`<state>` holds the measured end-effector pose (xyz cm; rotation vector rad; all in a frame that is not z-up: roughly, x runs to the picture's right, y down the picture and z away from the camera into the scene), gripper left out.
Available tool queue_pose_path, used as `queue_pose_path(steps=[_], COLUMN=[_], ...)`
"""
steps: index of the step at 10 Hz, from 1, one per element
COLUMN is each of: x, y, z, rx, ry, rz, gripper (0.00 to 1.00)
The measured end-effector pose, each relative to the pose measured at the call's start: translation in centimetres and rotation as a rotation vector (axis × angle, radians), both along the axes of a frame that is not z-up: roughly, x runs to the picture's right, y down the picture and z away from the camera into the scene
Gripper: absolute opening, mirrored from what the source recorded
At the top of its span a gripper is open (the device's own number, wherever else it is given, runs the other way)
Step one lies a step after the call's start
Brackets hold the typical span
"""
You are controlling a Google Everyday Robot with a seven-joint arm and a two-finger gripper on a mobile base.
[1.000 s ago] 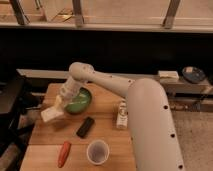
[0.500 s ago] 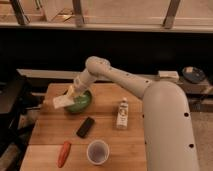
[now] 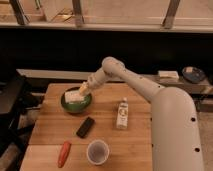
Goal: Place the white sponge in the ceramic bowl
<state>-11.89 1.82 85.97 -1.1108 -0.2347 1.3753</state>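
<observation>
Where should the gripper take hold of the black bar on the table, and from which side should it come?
Probably from above, closing across the narrow width at the middle of the black bar. It lies flat and slanted on the wooden table, so its long sides are the easiest to pinch. The white cup stands close, below it. The gripper is over the ceramic bowl at the white sponge.

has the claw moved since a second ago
Yes. The claw, which has now let go of the white sponge, has shifted right from the table's left edge to over the ceramic bowl.
</observation>
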Motion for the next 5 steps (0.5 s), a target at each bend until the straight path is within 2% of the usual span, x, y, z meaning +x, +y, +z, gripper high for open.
queue_pose_path(steps=[5], x=[-0.01], y=[-0.02], z=[0.03], rx=[-0.001], ry=[-0.001], rz=[0.000], gripper=[0.80])
